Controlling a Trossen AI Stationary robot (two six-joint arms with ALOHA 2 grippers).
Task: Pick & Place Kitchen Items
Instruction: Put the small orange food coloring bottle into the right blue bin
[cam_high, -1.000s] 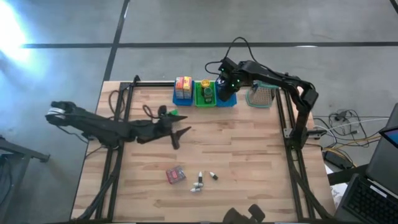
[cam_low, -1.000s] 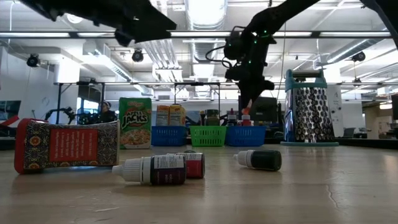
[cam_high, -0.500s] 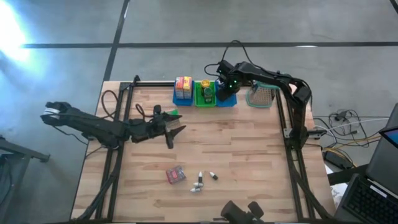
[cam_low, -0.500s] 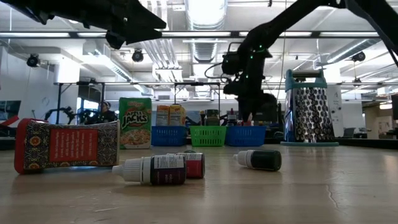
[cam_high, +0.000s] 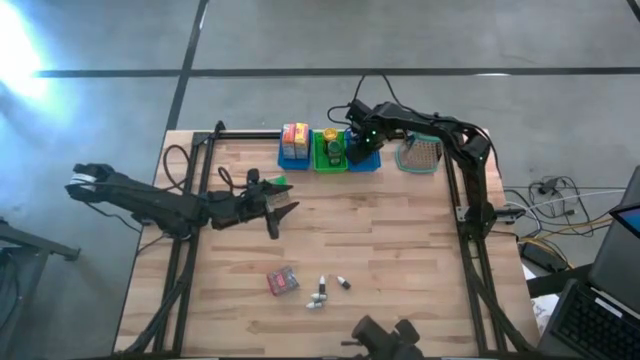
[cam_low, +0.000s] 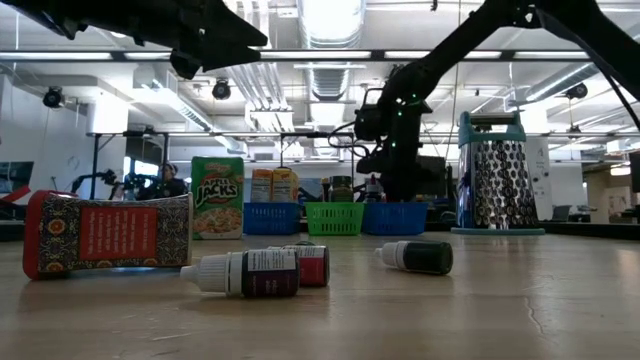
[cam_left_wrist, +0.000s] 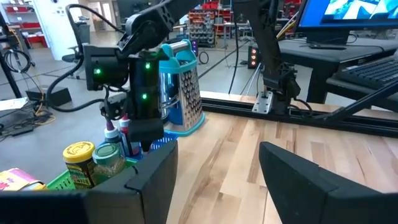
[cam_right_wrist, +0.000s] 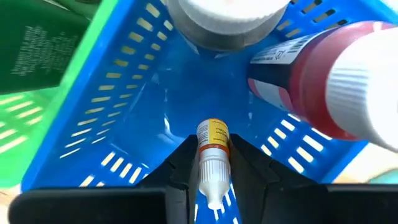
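Small dropper bottle (cam_right_wrist: 213, 163) with white tip and yellow-red label sits clamped between right gripper (cam_right_wrist: 211, 165) fingers, down inside blue bin (cam_right_wrist: 155, 93); only the right wrist view shows this. That view also shows a red bottle (cam_right_wrist: 311, 84) standing in the bin. High view shows right gripper (cam_high: 362, 143) over that blue bin (cam_high: 364, 163), beside green bin (cam_high: 329, 160). Left gripper (cam_high: 280, 215) hovers well away from the blue bin, fingers apart, empty. Low view shows bottles (cam_low: 250, 272) and red packet (cam_low: 108, 233) on table (cam_high: 400, 250).
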